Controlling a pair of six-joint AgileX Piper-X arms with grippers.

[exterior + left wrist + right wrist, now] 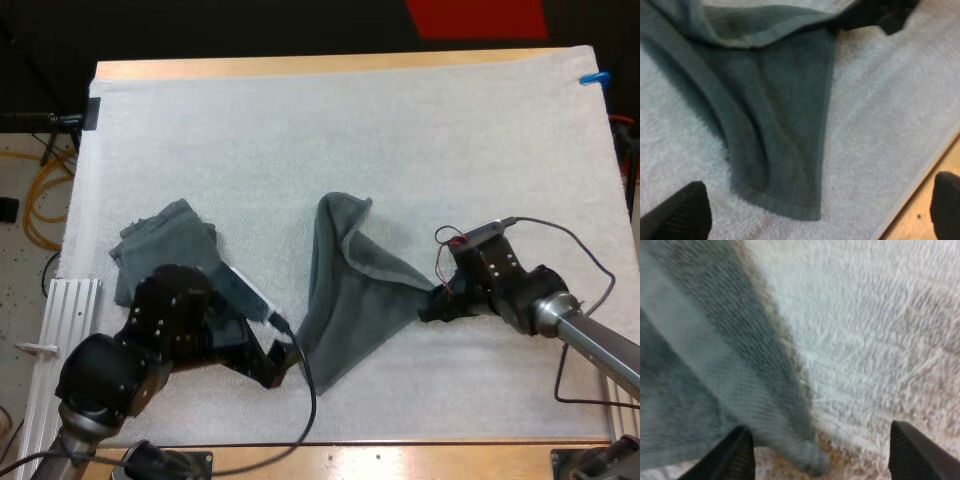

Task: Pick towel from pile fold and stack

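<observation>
the left claw (817, 196) is wide open, its two black fingers (682, 212) standing far apart and clear of any cloth. it has hold of nothing. between the fingers, well below them, lies the hemmed near corner of the dark grey-green towel (785, 130), flat on the white mat (880, 110). in the high view this claw sits near the front of the mat, just beside the towel's near tip.

the right claw (820, 432) is open too, fingers (735, 457) well apart, gripping nothing. a rolled edge of the towel runs down past one finger and ends in a small tip between the two, closer to that finger than to the other. whether the cloth touches the finger i cannot tell. from above, this claw is at the towel's right-hand corner, and the left wrist view shows it at the same far edge.

the towel lies about mid-mat, loosely spread in a rough triangle. its far part is bunched and folded over on itself, one corner reaches toward the right claw, and its narrow near end points toward the left claw.

a second towel (160, 235) of the same colour lies on the left part of the mat, well apart from the first and partly hidden under the left arm. the mat covers most of the wooden tabletop (420, 458).
</observation>
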